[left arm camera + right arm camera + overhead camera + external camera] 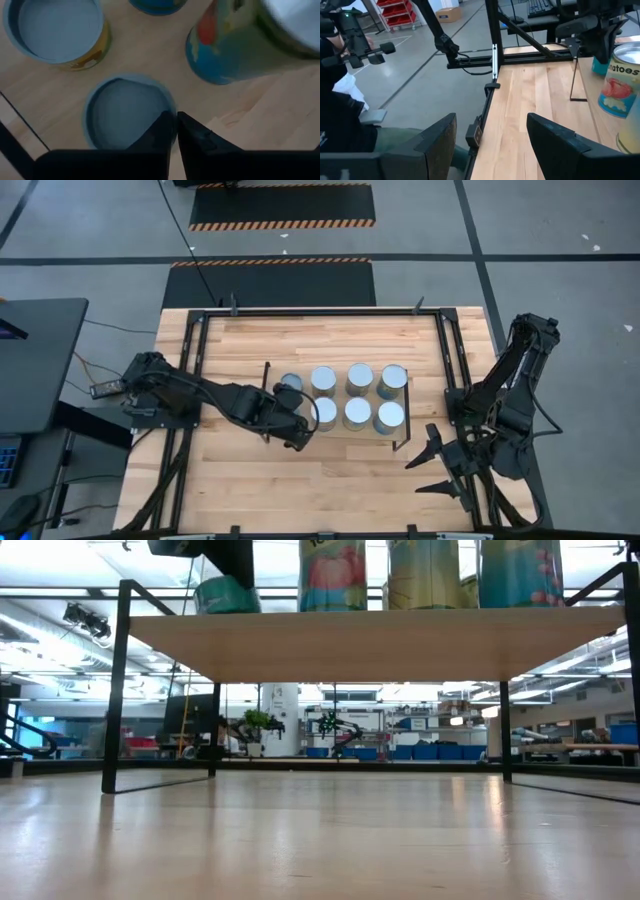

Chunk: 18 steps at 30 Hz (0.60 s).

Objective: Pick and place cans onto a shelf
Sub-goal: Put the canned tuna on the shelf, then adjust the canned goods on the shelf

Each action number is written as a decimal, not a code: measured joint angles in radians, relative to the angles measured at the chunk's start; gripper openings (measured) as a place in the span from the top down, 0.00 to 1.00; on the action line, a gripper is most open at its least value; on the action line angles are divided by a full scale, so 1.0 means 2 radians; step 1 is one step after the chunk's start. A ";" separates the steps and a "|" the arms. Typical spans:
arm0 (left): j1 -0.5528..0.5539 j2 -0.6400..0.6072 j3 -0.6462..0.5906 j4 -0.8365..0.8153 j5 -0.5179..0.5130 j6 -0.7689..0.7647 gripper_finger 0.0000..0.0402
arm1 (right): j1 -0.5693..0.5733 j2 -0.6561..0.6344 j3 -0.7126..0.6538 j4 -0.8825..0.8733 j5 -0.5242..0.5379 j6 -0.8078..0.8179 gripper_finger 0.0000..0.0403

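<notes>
Left gripper (303,432), fingers pressed together and holding nothing, hovers over the shelf (337,427) above a can (126,112) at its 7 o'clock corner; seven more cans (358,378) stand toward 2 o'clock. It should lift straight up, avoiding toppling neighbours. Right gripper (437,465), fingers apart, waits above the table (300,480).

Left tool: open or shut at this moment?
Shut. In its wrist view the left tool shows both dark fingers pressed together with nothing between them, hanging just above a can standing upright on the shelf.
</notes>
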 joint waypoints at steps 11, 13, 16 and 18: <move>0.000 0.004 0.000 -0.003 -0.008 0.017 0.85 | 0.000 0.000 0.000 0.007 0.000 0.000 0.38; 0.000 0.002 0.000 -0.003 -0.008 0.022 0.83 | 0.000 0.000 0.000 0.007 0.000 0.000 0.38; 0.000 -0.004 0.013 -0.005 -0.009 0.051 0.81 | 0.000 0.000 0.000 0.007 0.000 -0.001 0.38; -0.007 -0.006 0.034 -0.005 -0.017 0.064 0.81 | -0.001 0.000 0.000 0.007 0.000 -0.004 0.38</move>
